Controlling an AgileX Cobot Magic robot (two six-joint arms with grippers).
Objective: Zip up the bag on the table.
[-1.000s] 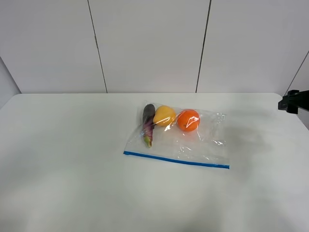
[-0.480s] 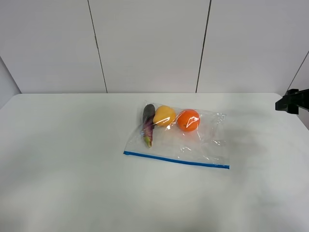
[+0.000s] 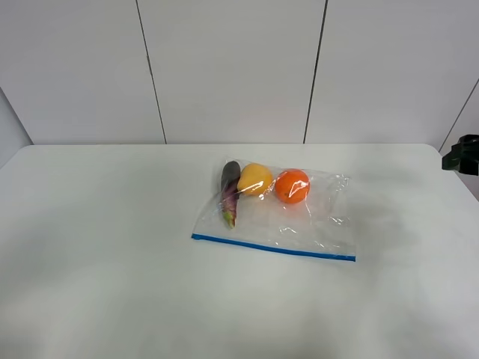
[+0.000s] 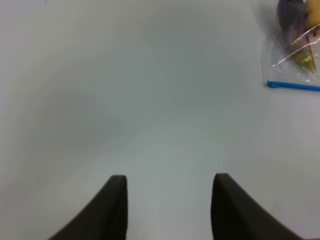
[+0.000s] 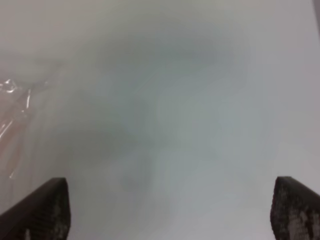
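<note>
1. Clear crinkly plastic is making up the bag, which is lying flat near the middle of the table, its blue zip strip running along the near edge.
2. Inside, an eggplant, a yellow fruit and an orange are bunching at the far end, away from the strip.
3. Left gripper is hanging over bare table with its fingers apart and nothing between them; the bag's corner is showing well off to one side in its wrist view.
4. Right gripper is standing wide apart, empty, with only a crumpled edge of the bag in its wrist view. From the high camera it is showing as a dark shape at the table's right edge.
5. Judgement: the film is likely thin, soft and slippery, so it may be sliding or wrinkling under a push. The fruit is probably weighting the far end.
6. Best hold is looking like one end of the blue strip, pinched while the other gripper is running along it.
</note>
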